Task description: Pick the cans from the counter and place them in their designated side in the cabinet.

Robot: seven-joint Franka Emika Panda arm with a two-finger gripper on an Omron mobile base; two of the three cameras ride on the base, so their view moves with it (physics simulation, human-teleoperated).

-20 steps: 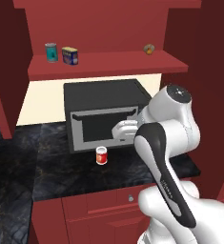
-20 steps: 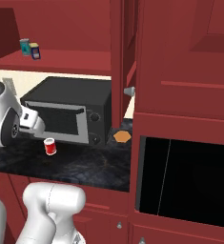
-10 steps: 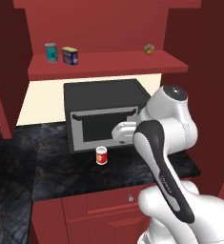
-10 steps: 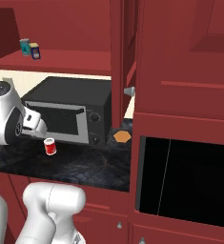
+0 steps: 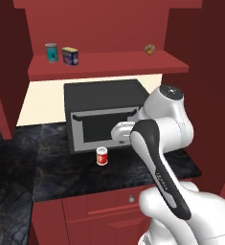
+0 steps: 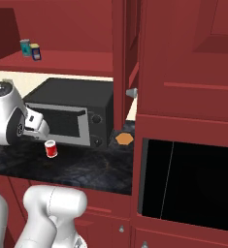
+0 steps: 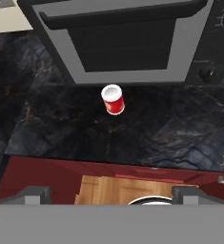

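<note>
A red can [image 5: 102,156] [image 6: 51,148] [image 7: 113,99] with a white band stands upright on the black counter [image 5: 56,172], just in front of the microwave door. A navy-blue can [image 5: 70,56] [image 6: 35,51] with a yellow top and label stands on the left of the cabinet shelf [image 5: 114,68]. My gripper [image 7: 112,195] [image 5: 118,136] hangs above the counter, up and to the right of the red can in the left base view. Its jaws are open wide with nothing between them. In the hand view the can lies ahead of the fingertips.
A black-and-grey microwave [image 5: 102,115] fills the counter behind the red can. On the shelf are a teal can [image 5: 51,52] beside the navy one and a small tan object [image 5: 149,48] at the right. An orange piece [image 6: 124,139] lies right of the microwave. Dark red drawers [image 7: 61,178] run below.
The hand has eased slightly down and toward the red can. Both cans stay where they were, and the jaws stay open.
</note>
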